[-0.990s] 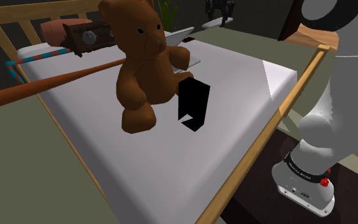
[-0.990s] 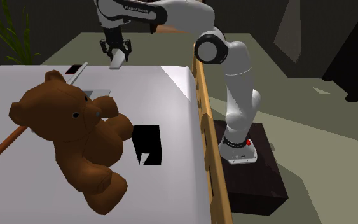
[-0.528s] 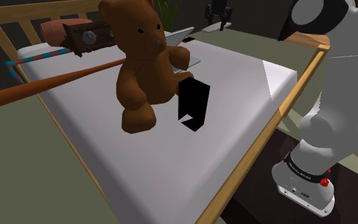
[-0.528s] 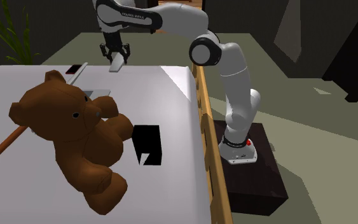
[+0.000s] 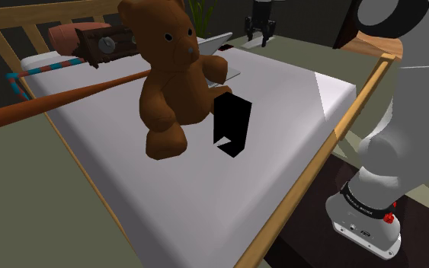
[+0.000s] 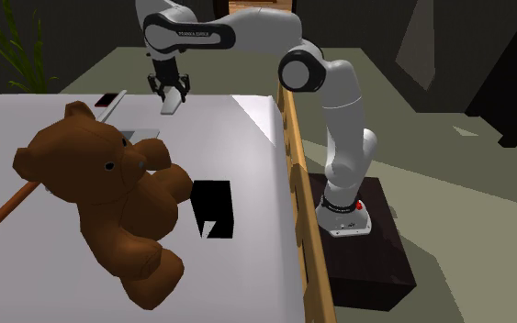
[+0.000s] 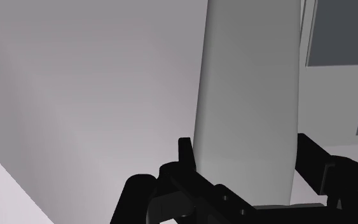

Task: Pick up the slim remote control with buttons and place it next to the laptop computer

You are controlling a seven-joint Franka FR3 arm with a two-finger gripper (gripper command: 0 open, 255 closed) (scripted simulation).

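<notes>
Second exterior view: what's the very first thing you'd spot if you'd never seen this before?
The big brown teddy bear sprawled on the white bed, at this view's left, grabs the eye first. Next comes the white arm bending over the bed's wooden rail, its black gripper clasping a pale slim remote above the bed's far end. A black block stands beside the bear.

Black pincer (image 7: pixel 246 167) clasping a long pale grey remote (image 7: pixel 247 83), white surface (image 7: pixel 88 83) beneath, dark grey panels (image 7: pixel 336 32) beyond
</notes>
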